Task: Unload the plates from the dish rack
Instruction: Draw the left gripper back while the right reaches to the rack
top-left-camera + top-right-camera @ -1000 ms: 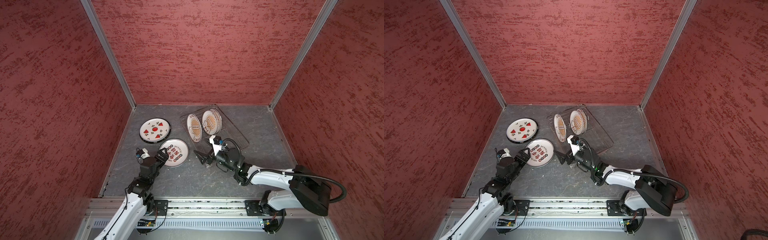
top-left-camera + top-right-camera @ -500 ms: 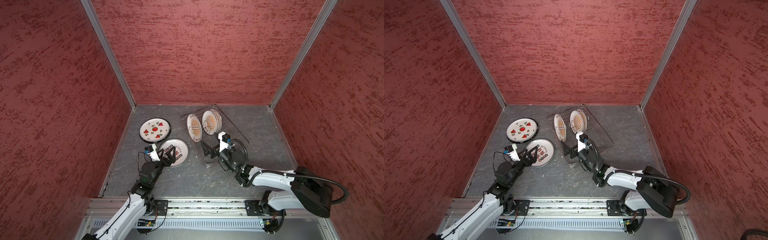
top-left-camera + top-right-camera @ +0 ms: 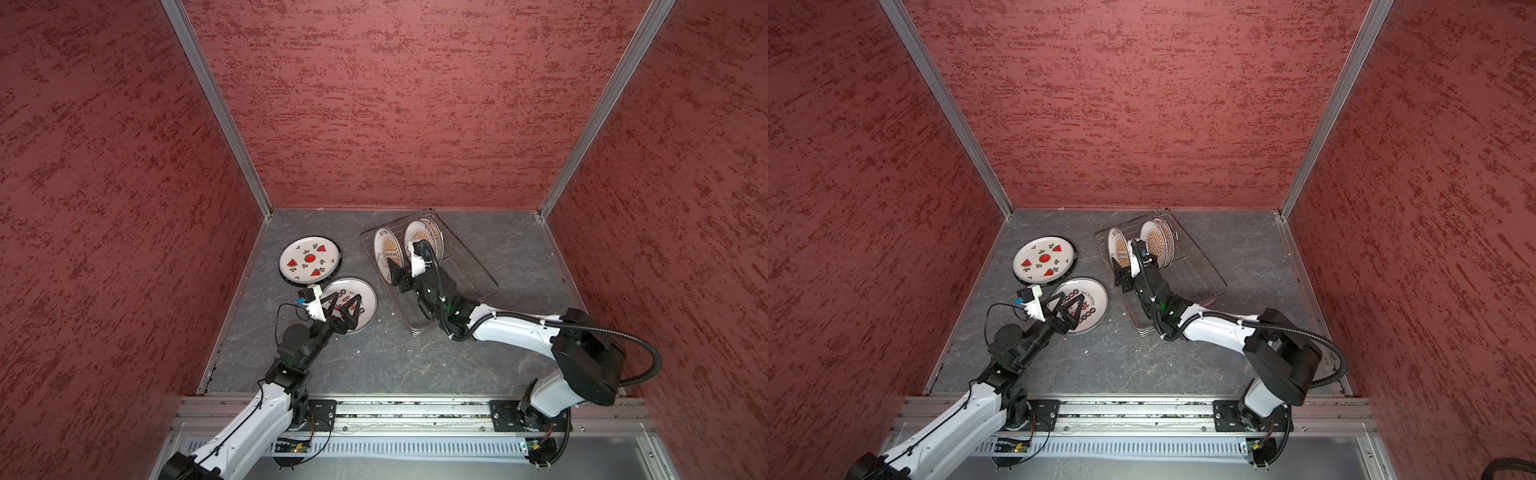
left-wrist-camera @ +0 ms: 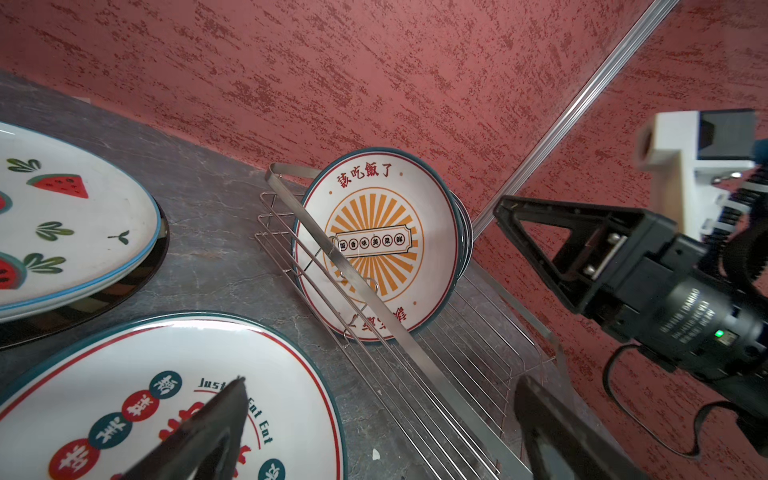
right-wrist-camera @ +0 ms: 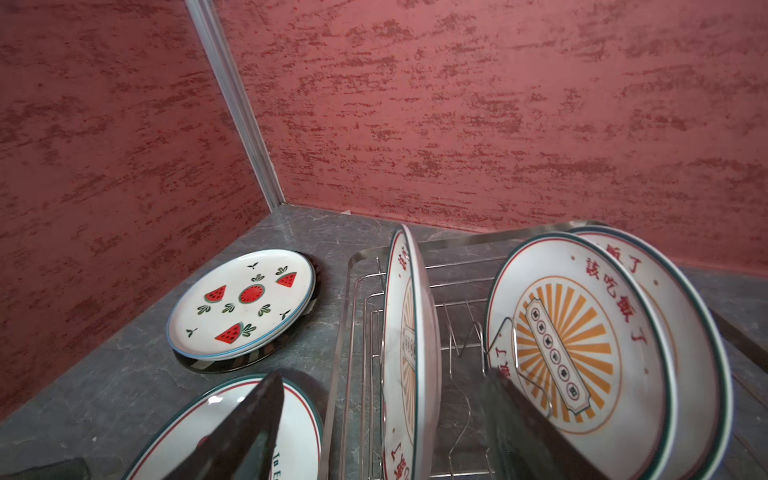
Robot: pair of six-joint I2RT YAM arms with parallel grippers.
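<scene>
The wire dish rack (image 3: pixel 465 274) (image 3: pixel 1200 286) holds three upright sunburst plates. The nearest plate (image 3: pixel 384 251) (image 5: pixel 409 332) stands alone, and two more (image 3: pixel 424 239) (image 5: pixel 590 332) lean together behind it. My right gripper (image 3: pixel 395 273) (image 5: pixel 383 374) is open, with one finger on each side of the nearest plate's rim and a gap on both sides. My left gripper (image 3: pixel 345 301) (image 4: pixel 380 382) is open and empty above the Chinese-character plate (image 3: pixel 365 305) (image 4: pixel 124 395), which lies flat on the table.
A watermelon plate (image 3: pixel 309 259) (image 5: pixel 245 303) lies on a dark-rimmed plate (image 5: pixel 232 365) at the left, just behind the character plate. Red walls close in the back and both sides. The near half of the rack (image 4: pixel 469 365) holds nothing.
My right gripper moved forward into the rack, came astride the nearest sunburst plate, and its jaws narrowed. My left gripper swung right over the character plate, still open.
</scene>
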